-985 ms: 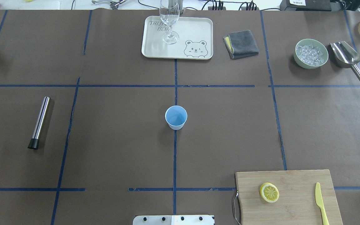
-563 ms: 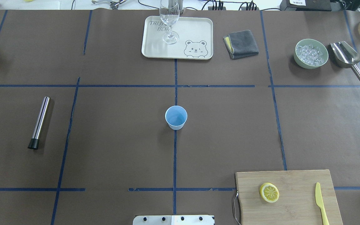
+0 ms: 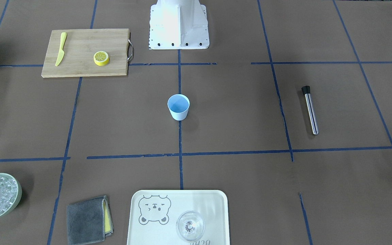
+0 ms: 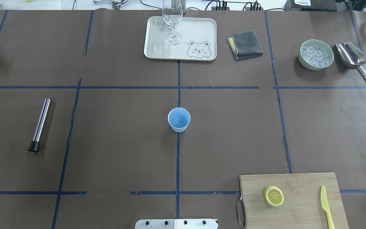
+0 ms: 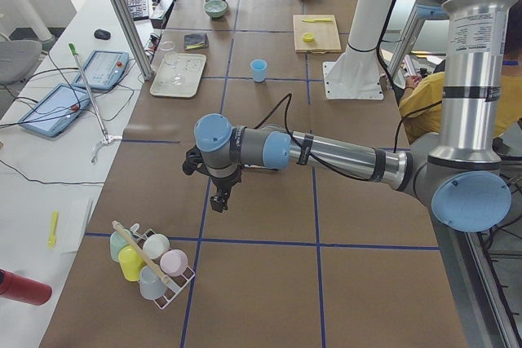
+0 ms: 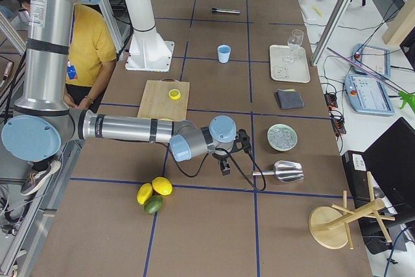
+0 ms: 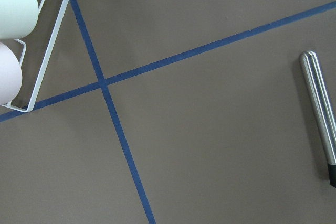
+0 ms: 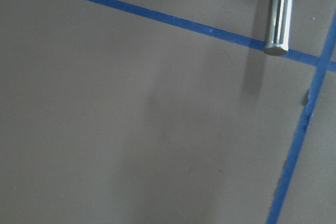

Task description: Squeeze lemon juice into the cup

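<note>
The lemon slice (image 4: 274, 196) lies flat on a wooden cutting board (image 4: 297, 181) at the near right of the table; it also shows in the front view (image 3: 101, 58). The light-blue cup (image 4: 179, 119) stands upright at the table's centre, alone and empty-looking (image 3: 178, 107). My left gripper (image 5: 220, 201) hangs over the table's left end, far from the cup. My right gripper (image 6: 224, 168) hangs over the right end, beyond the board. Both show only in side views, and both are wide open.
A yellow knife (image 4: 326, 206) lies on the board. A tray (image 4: 199, 28) with a clear glass (image 4: 172, 22), a grey cloth (image 4: 245, 44), a bowl of ice (image 4: 316, 54) and a metal scoop (image 4: 353, 58) sit at the back. A metal rod (image 4: 40, 124) lies left.
</note>
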You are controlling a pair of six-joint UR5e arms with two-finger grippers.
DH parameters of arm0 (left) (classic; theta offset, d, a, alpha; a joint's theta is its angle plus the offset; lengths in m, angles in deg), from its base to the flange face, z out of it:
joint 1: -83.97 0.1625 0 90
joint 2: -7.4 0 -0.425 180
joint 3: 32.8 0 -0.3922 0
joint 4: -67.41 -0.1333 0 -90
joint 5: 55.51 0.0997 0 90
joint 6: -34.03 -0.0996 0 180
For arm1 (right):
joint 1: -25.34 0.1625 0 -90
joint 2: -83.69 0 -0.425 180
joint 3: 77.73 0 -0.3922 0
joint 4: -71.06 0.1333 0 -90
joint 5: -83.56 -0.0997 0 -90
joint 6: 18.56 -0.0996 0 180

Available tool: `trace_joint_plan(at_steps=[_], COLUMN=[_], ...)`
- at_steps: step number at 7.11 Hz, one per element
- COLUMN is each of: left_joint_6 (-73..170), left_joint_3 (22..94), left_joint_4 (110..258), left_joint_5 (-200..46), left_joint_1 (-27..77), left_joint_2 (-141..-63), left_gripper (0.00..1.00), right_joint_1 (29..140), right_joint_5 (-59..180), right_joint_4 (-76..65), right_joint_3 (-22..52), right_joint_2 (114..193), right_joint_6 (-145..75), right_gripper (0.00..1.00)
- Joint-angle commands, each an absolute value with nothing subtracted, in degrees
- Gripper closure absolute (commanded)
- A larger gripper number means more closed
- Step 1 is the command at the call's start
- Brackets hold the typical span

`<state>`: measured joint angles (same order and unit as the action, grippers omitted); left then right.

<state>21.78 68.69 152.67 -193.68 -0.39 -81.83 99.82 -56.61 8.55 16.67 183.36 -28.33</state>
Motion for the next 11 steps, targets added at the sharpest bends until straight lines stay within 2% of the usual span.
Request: trace_joint_plan(at_steps=[1,4,7,8,9,11], left_joint_6=[21.7,21.9,21.6,21.8,21.9,22.3], left_joint_3=[69.4,69.3,68.7,68.7,68.6,68.6], left_joint_4=[154.2,157.7,162.5,165.0,166.5,166.5], left_joint_5=[-193.8,-193.7,-193.7,-193.7,-193.8,-193.8], left_joint_1=[-0.2,-0.2,-0.1,-0.1,0.0,0.1], left_joint_2=[-81.9,-81.8,-81.5,-81.4,-81.1,-81.1], left_gripper=[0.00,0.00,0.00,0.00,0.00,0.00], right_joint_1=[89.2,71.2,48.0,41.8,37.3,28.7], right_joint_5=[-55.8,-46.6,-27.7,-19.6,-13.3,-2.4], right_joint_4=[21.6,24.7,24.0,19.3,7.4,4.9], right_joint_3=[19.2,32.3,41.3,44.8,50.6,51.3], right_joint_2=[184.6,186.3,188.3,188.8,188.3,188.0], right_joint_6=[-50.8,-79.3,-97.0,-99.8,-100.0,-106.3], right_gripper=[0.00,0.00,0.00,0.00,0.00,0.00])
